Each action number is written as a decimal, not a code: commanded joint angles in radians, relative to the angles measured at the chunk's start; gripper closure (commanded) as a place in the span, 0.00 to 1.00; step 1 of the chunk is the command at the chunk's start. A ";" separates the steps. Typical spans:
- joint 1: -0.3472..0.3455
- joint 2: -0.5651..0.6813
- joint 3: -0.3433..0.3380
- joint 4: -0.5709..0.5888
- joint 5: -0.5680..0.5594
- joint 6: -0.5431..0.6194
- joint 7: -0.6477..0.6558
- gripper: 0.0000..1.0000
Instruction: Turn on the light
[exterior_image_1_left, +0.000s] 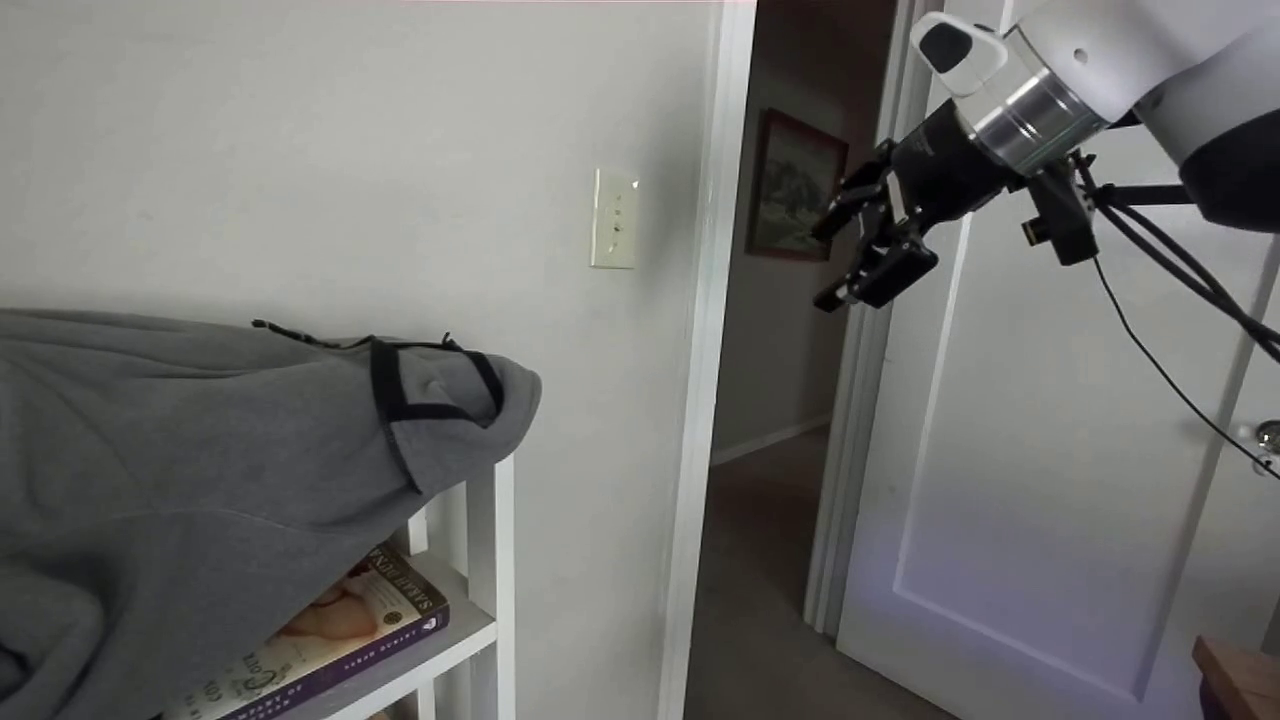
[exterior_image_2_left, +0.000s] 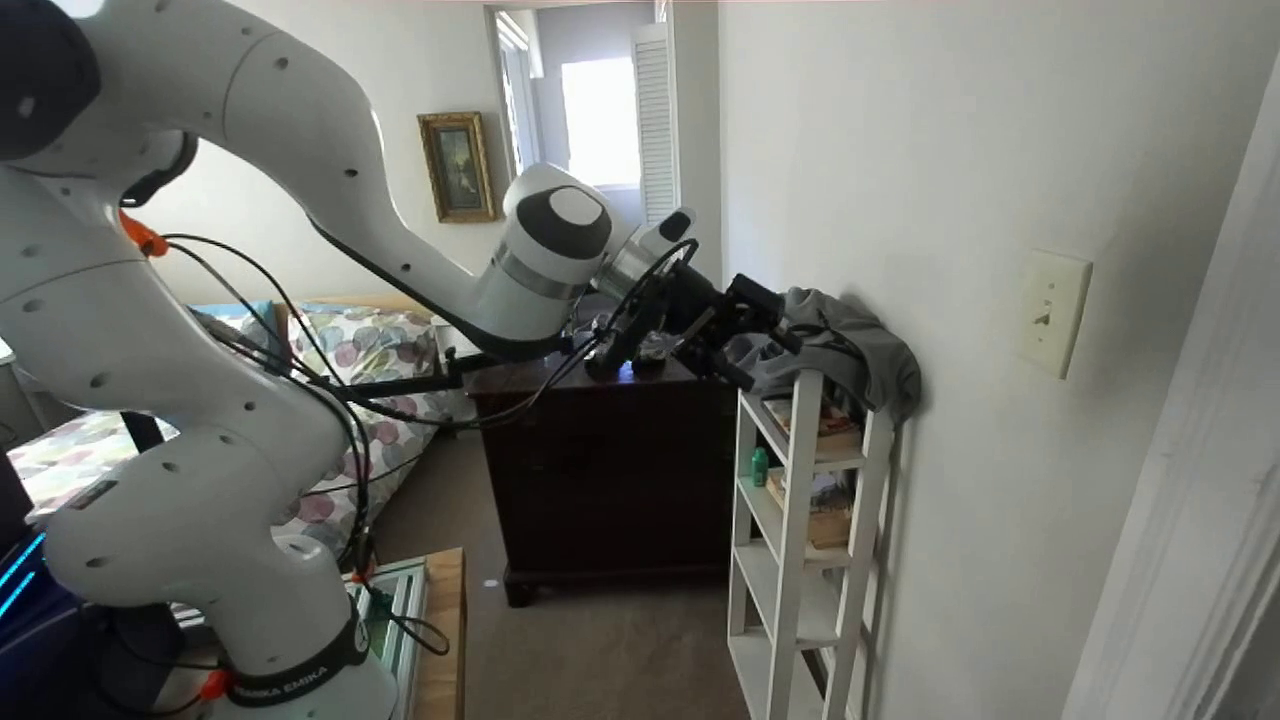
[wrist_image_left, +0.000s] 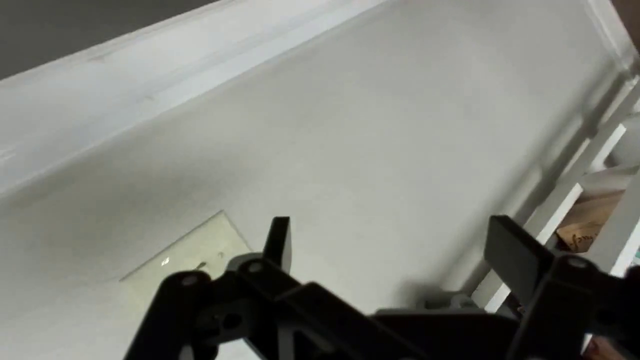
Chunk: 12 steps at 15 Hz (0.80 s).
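Light switch (exterior_image_2_left: 1055, 313): both exterior views show it on wall (exterior_image_2_left: 900, 200) near door frame (exterior_image_2_left: 1210, 450), presumably for reach on entering. Wrist view puts it lower left, partly behind your hand (wrist_image_left: 392, 245). Fingers (wrist_image_left: 517, 260) wide apart, holding nothing; sensible to bring them together, since toggle (exterior_image_2_left: 1042, 320) likely wants pushing, not gripping. Toggle setting too small to read. You look well short of contact; line up before advancing.

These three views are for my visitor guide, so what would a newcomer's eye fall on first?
Probably the white arm filling an exterior view's left side, its gripper open. Then the cream switch plate beside the door frame, and the grey garment draped over the white shelf.
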 joint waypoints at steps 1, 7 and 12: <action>-0.195 0.021 0.165 0.124 -0.275 0.058 0.162 0.00; -0.326 0.008 0.293 0.218 -0.477 0.046 0.338 0.00; -0.319 0.009 0.283 0.205 -0.475 0.046 0.335 0.00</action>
